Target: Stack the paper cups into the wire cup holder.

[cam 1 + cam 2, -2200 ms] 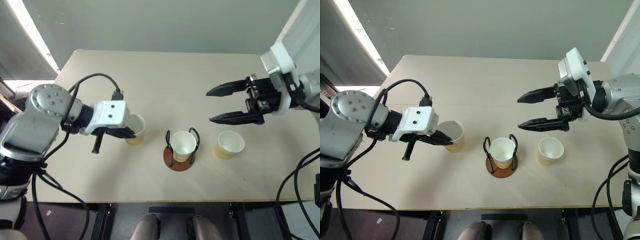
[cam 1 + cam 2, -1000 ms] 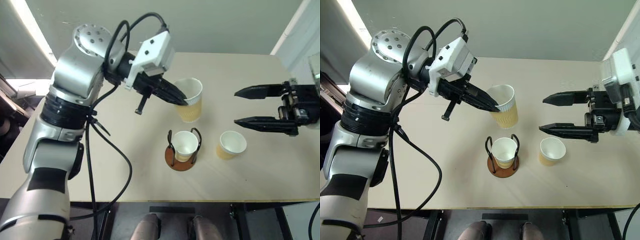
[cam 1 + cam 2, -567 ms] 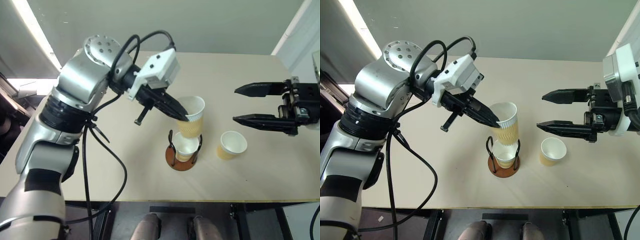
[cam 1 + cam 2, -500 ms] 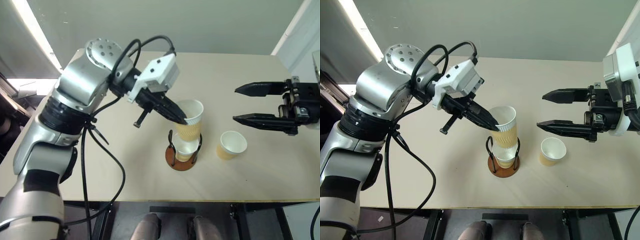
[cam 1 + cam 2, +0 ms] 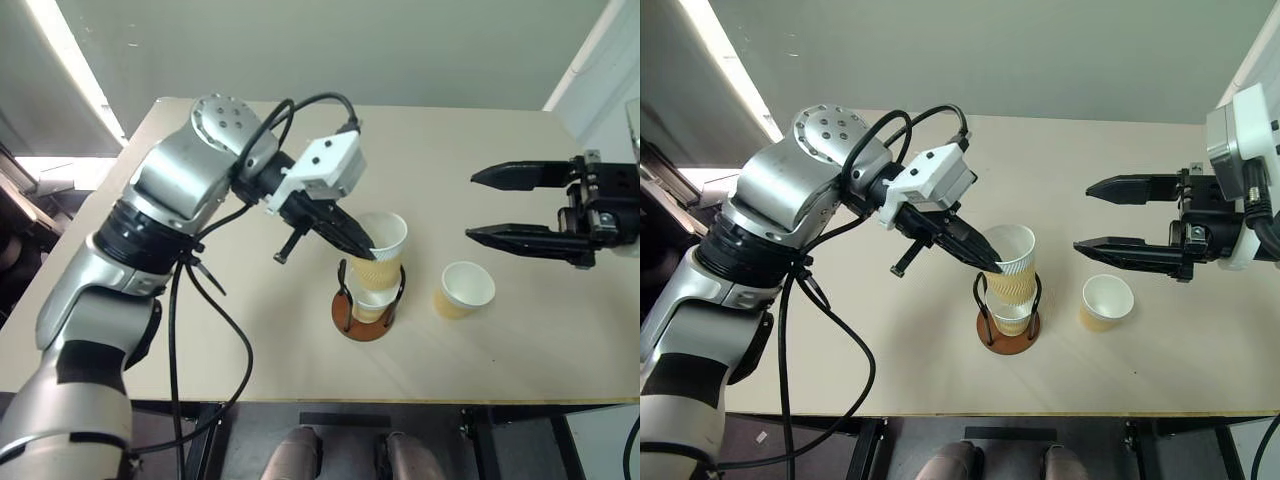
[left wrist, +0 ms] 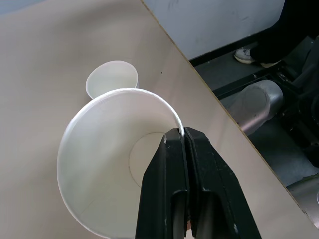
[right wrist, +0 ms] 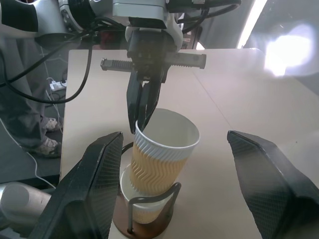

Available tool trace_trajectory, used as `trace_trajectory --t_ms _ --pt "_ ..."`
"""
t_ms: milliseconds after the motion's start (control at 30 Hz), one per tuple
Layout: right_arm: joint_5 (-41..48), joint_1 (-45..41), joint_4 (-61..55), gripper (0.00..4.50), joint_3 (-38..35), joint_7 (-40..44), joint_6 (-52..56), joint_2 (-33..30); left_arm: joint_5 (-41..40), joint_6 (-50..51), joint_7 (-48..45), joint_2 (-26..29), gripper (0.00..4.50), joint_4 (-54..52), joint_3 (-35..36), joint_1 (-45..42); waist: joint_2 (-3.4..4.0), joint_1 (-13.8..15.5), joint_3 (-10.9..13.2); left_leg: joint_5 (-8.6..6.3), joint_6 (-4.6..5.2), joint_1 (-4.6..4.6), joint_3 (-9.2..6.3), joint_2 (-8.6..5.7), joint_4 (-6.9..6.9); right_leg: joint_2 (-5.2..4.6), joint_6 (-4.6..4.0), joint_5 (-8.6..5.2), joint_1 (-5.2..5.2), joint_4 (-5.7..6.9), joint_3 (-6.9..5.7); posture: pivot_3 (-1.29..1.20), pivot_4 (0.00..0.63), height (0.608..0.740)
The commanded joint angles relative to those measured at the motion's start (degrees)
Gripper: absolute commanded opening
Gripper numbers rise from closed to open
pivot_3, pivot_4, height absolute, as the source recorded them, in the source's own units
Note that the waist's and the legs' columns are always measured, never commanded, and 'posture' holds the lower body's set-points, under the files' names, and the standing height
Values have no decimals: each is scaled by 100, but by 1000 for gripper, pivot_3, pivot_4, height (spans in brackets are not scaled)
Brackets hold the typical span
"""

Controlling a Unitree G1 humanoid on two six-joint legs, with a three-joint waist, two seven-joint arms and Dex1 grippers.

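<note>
Centrally, the wire cup holder [image 5: 366, 308] stands near the front edge of the table [image 5: 480, 150], one paper cup [image 5: 372, 307] seated in it. A second cup [image 5: 381, 245] sits partway into that one, tilted slightly, its rim pinched between the closed fingers of the left gripper [image 5: 366, 249]. Third cup [image 5: 464, 289] stands upright on the table just beside the holder, on the robot's right. Right gripper [image 5: 484, 205] hovers beyond and to the right of that cup, jaws wide apart, empty. Table is plain beige, matte, bare otherwise. Grey-green wall [image 5: 350, 45] behind; bright light strip [image 5: 70, 65] at far left. Grey floor [image 6: 259, 84] and a person's shoe [image 6: 245, 55] show past the table edge in the left wrist view.
</note>
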Motion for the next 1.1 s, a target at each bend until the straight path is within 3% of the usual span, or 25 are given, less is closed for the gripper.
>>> trace_trajectory --t_ms 33,100,200,467,633,867,1100 --pt "50 -48 -94 3465 -170 -31 -95 -108 35 -95 -205 35 29 -105 -30 51 0 0 0 0 0 0 0 0 0 0 0 0 0 0 0 0 150 740" --pt "31 -36 -103 3465 -157 -35 -101 -108 188 -253 -205 76 29 -105 -154 99 0 1 0 0 0 0 0 0 0 0 0 0 0 0 0 0 150 740" --pt "9 -12 -111 3465 -155 -32 -111 -107 376 -424 -205 45 599 -38 -223 145 0 2 0 0 0 0 0 0 3 0 1 1 0 0 0 0 150 740" --pt "-430 107 -86 3465 70 -215 -143 -244 101 -48 -147 -252 3277 -85 225 148 0 11 0 -1 2 -4 0 -1 9 0 4 2 0 2 0 0 150 740" --pt "-930 455 -171 3465 315 -137 -115 -640 -192 571 265 -481 3277 149 1010 -116 0 21 0 -1 3 -6 1 0 14 0 6 4 0 5 0 0 150 740" --pt "-2202 1513 -685 3465 924 230 -661 -1473 128 631 302 206 3277 72 1501 272 2 18 -1 -3 5 -3 5 1 11 0 7 3 0 1 3 0 150 740" --pt "-3035 1224 -848 3465 2005 458 -1139 -1437 235 782 568 709 3277 -182 1812 654 1 2 0 -8 15 -5 4 0 27 1 12 5 1 -3 4 0 150 740"
